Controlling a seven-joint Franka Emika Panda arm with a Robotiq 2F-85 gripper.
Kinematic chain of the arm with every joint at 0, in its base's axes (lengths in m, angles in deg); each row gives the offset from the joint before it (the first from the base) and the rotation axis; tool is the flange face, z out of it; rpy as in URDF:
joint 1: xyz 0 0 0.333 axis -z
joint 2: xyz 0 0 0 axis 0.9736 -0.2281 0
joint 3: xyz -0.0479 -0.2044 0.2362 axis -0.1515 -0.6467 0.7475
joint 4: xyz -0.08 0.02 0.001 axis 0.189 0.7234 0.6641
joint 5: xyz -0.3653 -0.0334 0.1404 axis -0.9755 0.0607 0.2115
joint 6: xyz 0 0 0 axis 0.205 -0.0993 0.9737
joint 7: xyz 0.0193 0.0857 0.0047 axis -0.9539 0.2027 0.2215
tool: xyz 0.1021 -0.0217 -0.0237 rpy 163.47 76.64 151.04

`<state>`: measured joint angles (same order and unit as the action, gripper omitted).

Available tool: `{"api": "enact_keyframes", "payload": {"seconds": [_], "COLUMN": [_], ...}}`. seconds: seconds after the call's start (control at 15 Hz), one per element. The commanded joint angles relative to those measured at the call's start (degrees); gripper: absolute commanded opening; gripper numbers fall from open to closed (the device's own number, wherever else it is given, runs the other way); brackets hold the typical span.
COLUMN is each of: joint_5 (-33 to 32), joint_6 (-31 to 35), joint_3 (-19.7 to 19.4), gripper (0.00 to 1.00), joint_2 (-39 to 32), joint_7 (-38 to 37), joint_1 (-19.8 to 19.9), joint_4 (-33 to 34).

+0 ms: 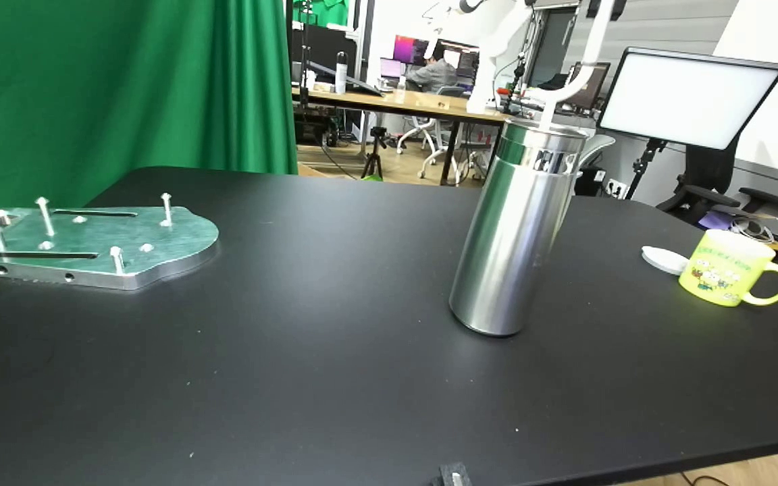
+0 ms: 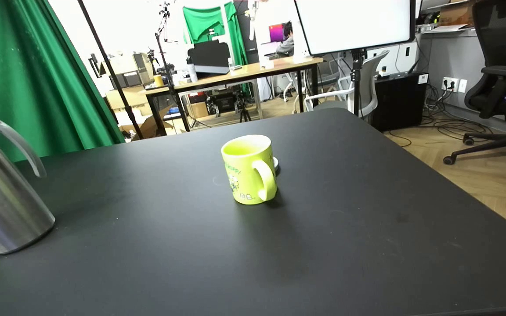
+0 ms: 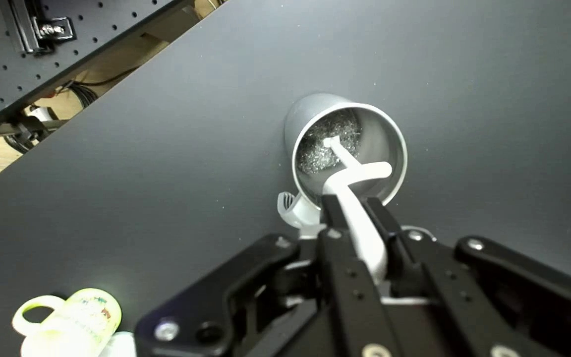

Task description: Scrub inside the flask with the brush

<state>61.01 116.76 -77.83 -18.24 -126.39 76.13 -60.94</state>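
Gripper [image 3: 355, 209], nearly closed, is pinching the bent white brush [image 3: 344, 181]; bristles [image 3: 315, 153] are glinting inside the cylindrical brushed-steel flask [image 1: 510, 243]. Flask is standing on matte black table [image 1: 308, 304], in from its edges, room around.

A black table [image 1: 328, 378] carries a flask [image 1: 504, 250]. To one side sit a mug [image 1: 723, 270] and disc [image 1: 663, 260]; opposite, a metal plate [image 1: 109, 234].
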Motion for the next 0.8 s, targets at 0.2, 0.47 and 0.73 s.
{"api": "enact_keyframes", "payload": {"seconds": [0.2, 0.47, 0.73], "joint_5": [-0.8, 1.0, 2.2], "joint_6": [-5.7, -1.0, 3.7], "joint_3": [0.7, -0.7, -2.1], "gripper": [0.04, 0.04, 0.04], "joint_2": [10.0, 8.8, 2.5], "joint_7": [-1.1, 0.1, 0.2], "joint_1": [-0.4, 1.1, 2.4], "joint_4": [0.2, -1.1, -1.1]}}
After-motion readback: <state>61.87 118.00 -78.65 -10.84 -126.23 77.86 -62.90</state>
